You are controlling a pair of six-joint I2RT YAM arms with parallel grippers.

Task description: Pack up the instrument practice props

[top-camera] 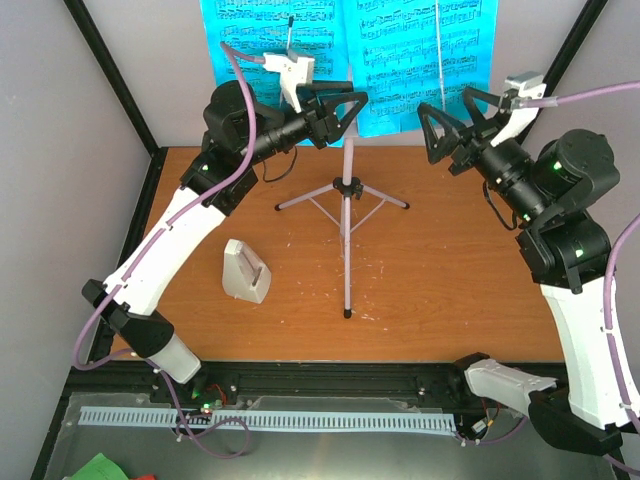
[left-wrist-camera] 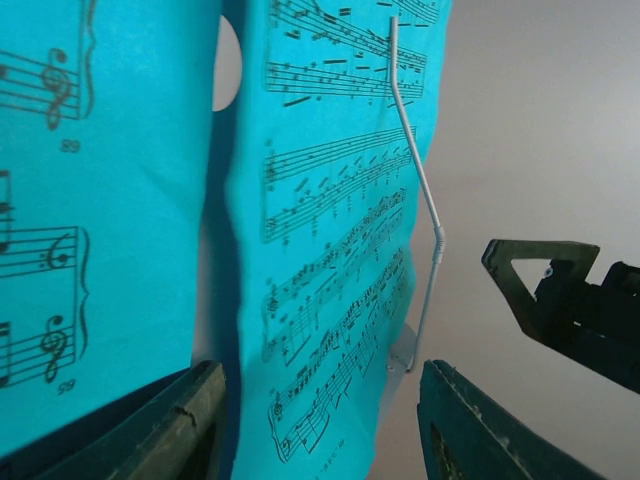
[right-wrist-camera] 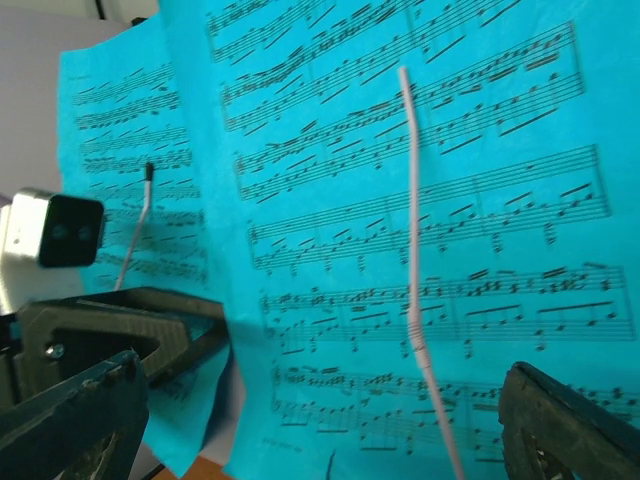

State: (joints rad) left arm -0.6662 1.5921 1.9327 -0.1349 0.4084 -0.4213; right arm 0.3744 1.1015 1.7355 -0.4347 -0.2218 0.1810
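Two cyan sheet-music pages (top-camera: 270, 40) (top-camera: 420, 60) stand on the pale lilac tripod music stand (top-camera: 347, 190) at the back of the table; they hide most of its tray. The white metronome (top-camera: 245, 270) lies on the wooden table, left of the stand's legs. My left gripper (top-camera: 352, 115) is open and empty, raised in front of the pages' lower edge; in the left wrist view (left-wrist-camera: 320, 430) its jaws stand either side of the right page (left-wrist-camera: 330, 230). My right gripper (top-camera: 452, 118) is open and empty, facing the right page (right-wrist-camera: 420, 250); it also shows in its own wrist view (right-wrist-camera: 320, 430).
Thin wire page holders (left-wrist-camera: 420, 170) (right-wrist-camera: 415, 250) lie across the pages. The two grippers are close together below the pages; the right one shows in the left wrist view (left-wrist-camera: 570, 300). Black frame posts (top-camera: 110, 70) and grey walls enclose the table.
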